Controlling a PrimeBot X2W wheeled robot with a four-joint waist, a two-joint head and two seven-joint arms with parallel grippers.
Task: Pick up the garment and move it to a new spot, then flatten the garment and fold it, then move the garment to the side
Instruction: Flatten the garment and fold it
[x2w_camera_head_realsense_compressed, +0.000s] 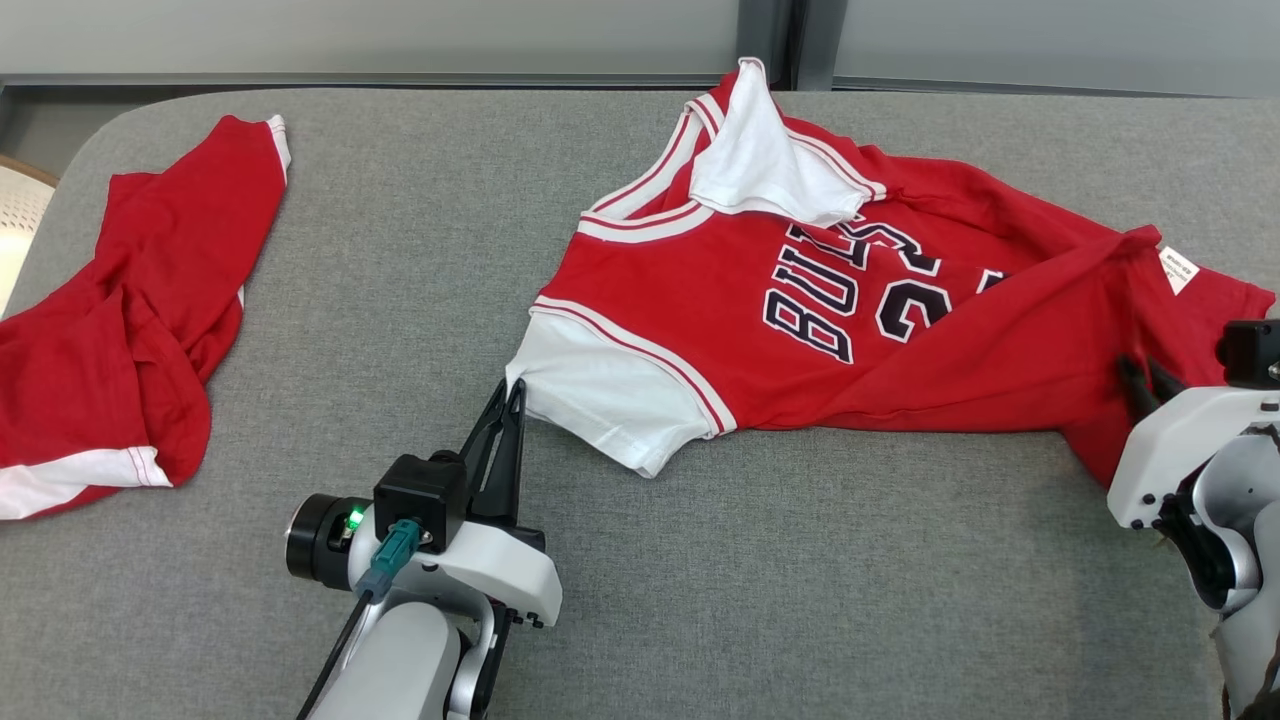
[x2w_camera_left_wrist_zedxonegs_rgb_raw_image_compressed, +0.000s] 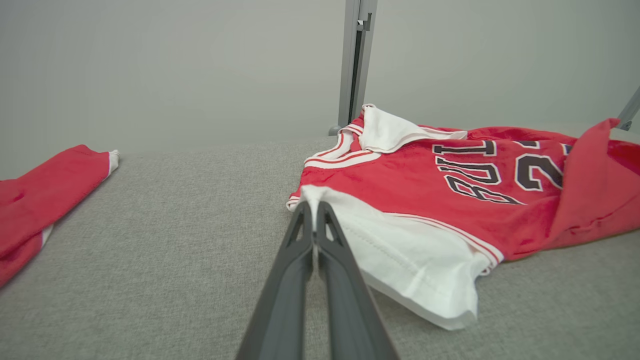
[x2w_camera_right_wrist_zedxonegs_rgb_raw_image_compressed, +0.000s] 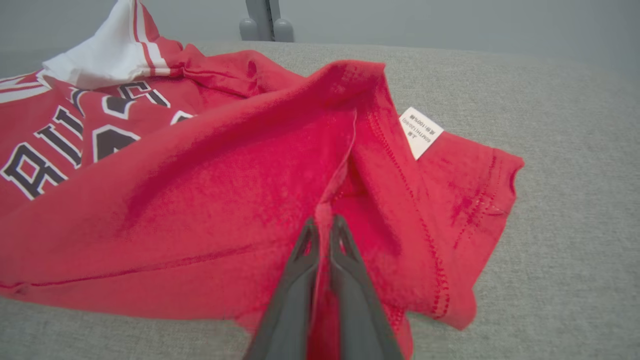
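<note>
Grey fabric-topped table (x2w_camera_head_realsense_compressed: 400, 250), head view: the red jersey (x2w_camera_head_realsense_compressed: 650, 290) lies crumpled, chest lettering up, between the two grippers. The left gripper (x2w_camera_head_realsense_compressed: 511, 393) sits with its tips right at the corner of the white sleeve (x2w_camera_head_realsense_compressed: 600, 390). The right gripper (x2w_camera_head_realsense_compressed: 1140, 385) reaches into the red hem end, and the care label (x2w_camera_head_realsense_compressed: 1180, 268) is just beyond it. A second red garment (x2w_camera_head_realsense_compressed: 130, 330) lies well off to the left gripper's left, untouched. Left wrist view: the left gripper's (x2w_camera_left_wrist_zedxonegs_rgb_raw_image_compressed: 314, 209) jaws are pressed together on the sleeve (x2w_camera_left_wrist_zedxonegs_rgb_raw_image_compressed: 410, 260) corner, and a sliver of white seems pinched between them. The rest of the jersey (x2w_camera_left_wrist_zedxonegs_rgb_raw_image_compressed: 400, 180) spreads ahead and to the right of the fingers, with a plain wall (x2w_camera_left_wrist_zedxonegs_rgb_raw_image_compressed: 150, 65) behind. Right wrist view: the right gripper (x2w_camera_right_wrist_zedxonegs_rgb_raw_image_compressed: 325, 223) is closing on a raised ridge of red cloth, which runs up between the fingers. The hem is folded back over the body, and the label (x2w_camera_right_wrist_zedxonegs_rgb_raw_image_compressed: 421, 132) is ahead-right of the tips. Progress, judged: the jersey seems already at its working spot, the left end looks gripped and the right nearly so, and flattening is about to start. The cloth is not flat, so the fold and the move to the side are both left.
</note>
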